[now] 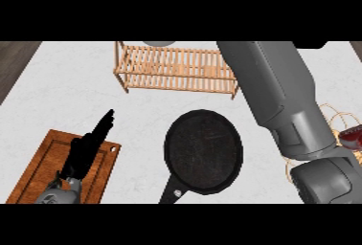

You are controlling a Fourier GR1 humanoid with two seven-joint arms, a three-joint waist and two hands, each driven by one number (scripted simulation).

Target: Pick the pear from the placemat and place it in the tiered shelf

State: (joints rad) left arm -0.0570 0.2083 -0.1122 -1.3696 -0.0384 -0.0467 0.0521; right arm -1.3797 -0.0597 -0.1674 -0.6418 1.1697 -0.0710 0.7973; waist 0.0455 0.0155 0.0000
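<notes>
The tiered shelf (176, 72) is a light wooden slatted rack standing at the back of the white counter. No pear shows anywhere in the head view, but the placemat shows at the right edge. My right forearm (283, 100) rises from the lower right to the picture's top, past the shelf's right end. Only a black sliver of my right hand (313, 44) shows at the top edge, and whatever it may hold is hidden. My left hand (88, 148) rests open at the lower left with straight fingers pointing up over a wooden board.
A black frying pan (203, 153) lies in the middle, handle toward me. The brown cutting board (50, 167) sits at the lower left. The placemat with something dark red (351, 136) on it lies at the right edge, partly behind my right arm.
</notes>
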